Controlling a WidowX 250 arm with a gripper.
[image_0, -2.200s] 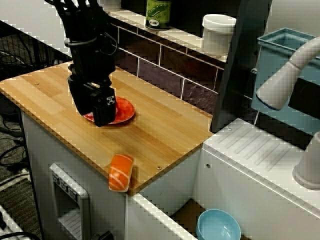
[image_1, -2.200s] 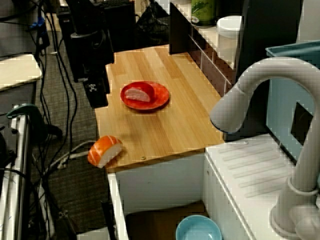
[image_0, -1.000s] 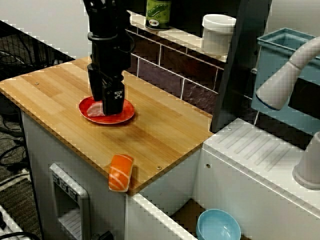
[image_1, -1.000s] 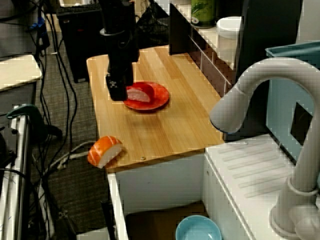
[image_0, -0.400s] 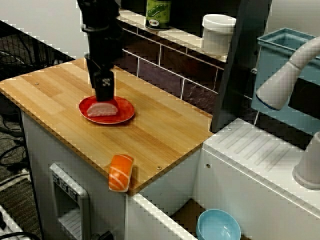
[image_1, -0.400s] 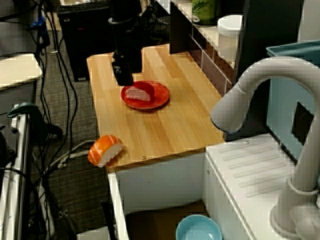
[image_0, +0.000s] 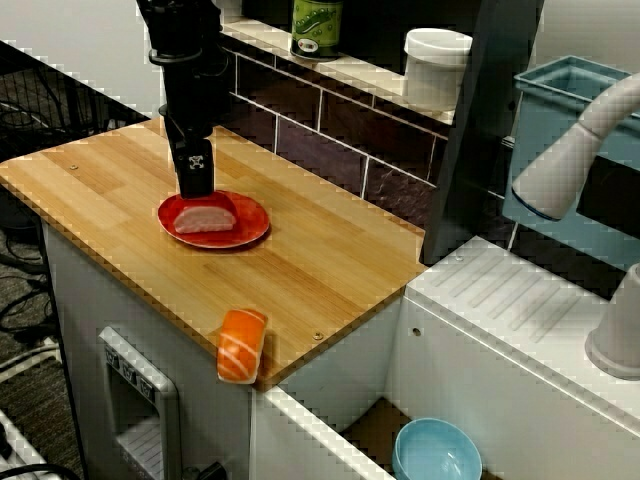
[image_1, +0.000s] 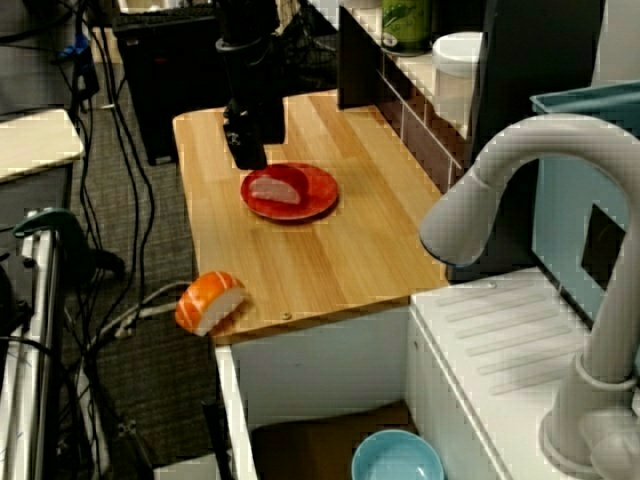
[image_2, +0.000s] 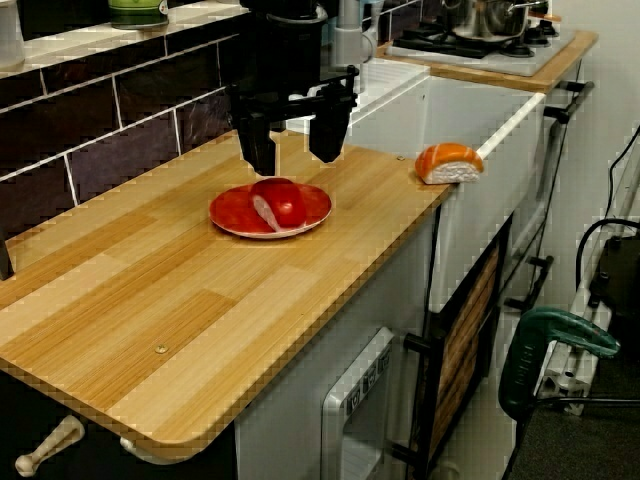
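Observation:
A red plate (image_0: 252, 230) (image_1: 322, 194) (image_2: 224, 212) lies on the wooden counter (image_0: 320, 270) with a pink-red tuna sushi piece (image_0: 205, 217) (image_1: 278, 186) (image_2: 279, 203) on it. My black gripper (image_0: 196, 182) (image_1: 247, 152) (image_2: 293, 150) hangs just above and behind the plate. In the view along the counter its two fingers (image_2: 258, 152) stand apart, open, with nothing between them, clear of the sushi. A salmon sushi piece (image_0: 241, 345) (image_1: 209, 301) (image_2: 448, 162) sits at the counter's edge near the sink, overhanging it.
A tiled wall with a shelf holds a green bottle (image_0: 316, 25) and a white jar (image_0: 436, 65). Beyond the counter are a white drainboard (image_0: 520, 300), a faucet (image_1: 500, 170) and a blue bowl (image_0: 436, 452) in the sink. A green drill (image_2: 555, 335) hangs beside the cabinet.
The gripper moved back over the plate toward the wall, at almost the same height. The sushi stays on the plate.

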